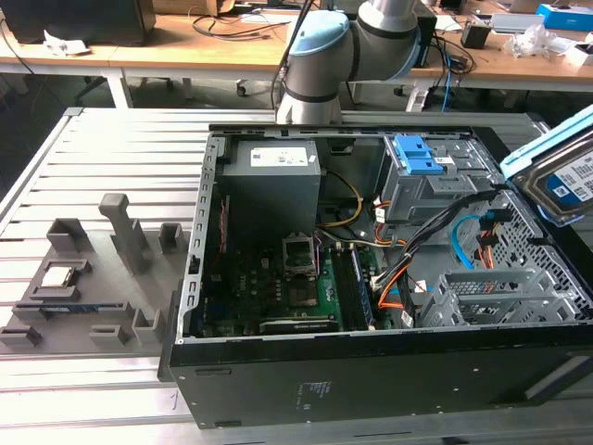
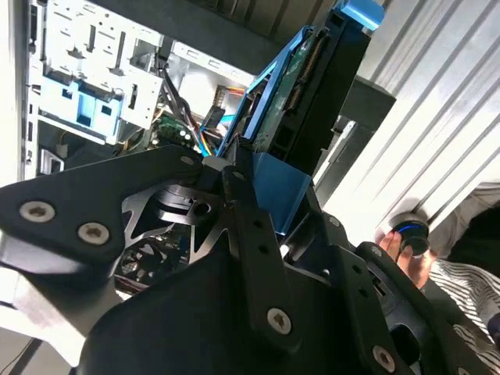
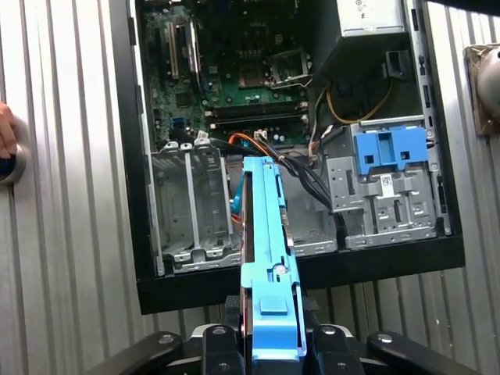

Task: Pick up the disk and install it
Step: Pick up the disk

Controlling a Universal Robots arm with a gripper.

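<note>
Disk edge-on, seemingly clamped in gripper, contact partly hidden

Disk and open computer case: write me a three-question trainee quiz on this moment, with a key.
1. True or false: the disk lies flat inside the computer case.
2. Multiple choice: in the first wrist view, what is the claw shut on? A) the disk, held on edge. B) an orange cable. C) the power supply.
3. Fill in: in the exterior view, the disk hangs tilted above the case's edge on the exterior view's ____ (left or right).

Key
1. False: it is held in the air, not seated in the case.
2. A.
3. right.
</note>
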